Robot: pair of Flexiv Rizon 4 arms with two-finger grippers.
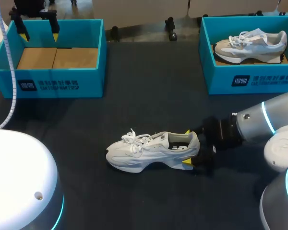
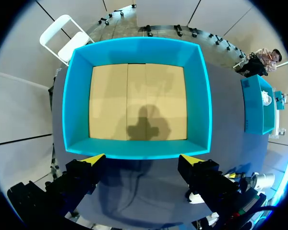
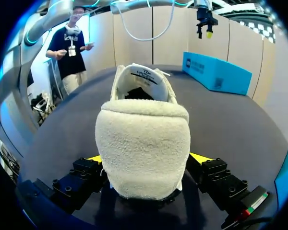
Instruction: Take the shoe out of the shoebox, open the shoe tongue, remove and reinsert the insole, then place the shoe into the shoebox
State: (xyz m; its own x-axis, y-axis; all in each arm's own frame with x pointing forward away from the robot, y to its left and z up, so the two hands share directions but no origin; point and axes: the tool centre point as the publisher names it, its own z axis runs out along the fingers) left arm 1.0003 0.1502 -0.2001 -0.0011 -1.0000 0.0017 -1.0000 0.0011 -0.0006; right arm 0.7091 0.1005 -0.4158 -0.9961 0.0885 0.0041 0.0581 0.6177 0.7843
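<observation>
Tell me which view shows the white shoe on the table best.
The head view: the whole white shoe shows side-on. The right wrist view shows only its heel and opening; the left wrist view, none clearly.

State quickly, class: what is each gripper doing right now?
Left gripper: open, holding nothing, over the box.
Right gripper: open around the shoe, at its heel.
</observation>
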